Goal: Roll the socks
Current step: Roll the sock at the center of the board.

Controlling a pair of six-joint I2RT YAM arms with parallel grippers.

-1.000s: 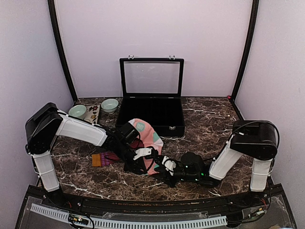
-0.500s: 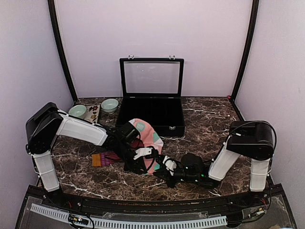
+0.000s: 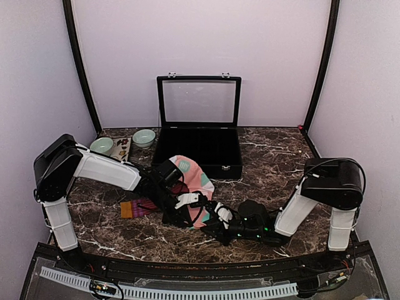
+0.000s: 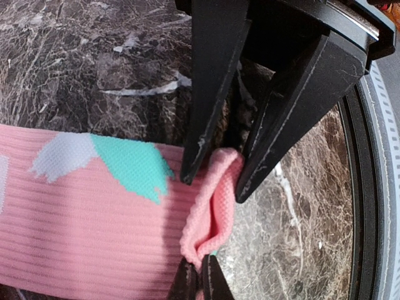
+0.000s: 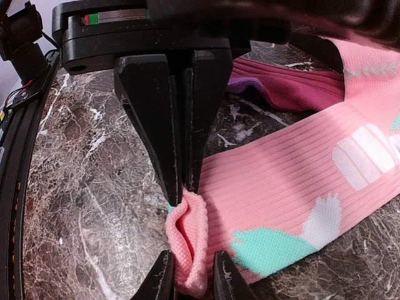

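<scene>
My L hand (image 5: 180, 186) pinches pink sock (image 5: 294, 187) hem at 6 o'clock; R hand (image 4: 212, 187) straddles it, grip unclear. No roll yet.

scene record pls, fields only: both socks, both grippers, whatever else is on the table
pink sock: flat on the marble table, near end bunched into a fold
maroon sock: on the table next to it, in neither gripper
left gripper: jaws shut on the pink fold
right gripper: jaws nearly together at the same fold, from the opposite side; grip unclear
roll: none formed yet, only the end fold
behind: open black case, left bowl, right bowl
</scene>
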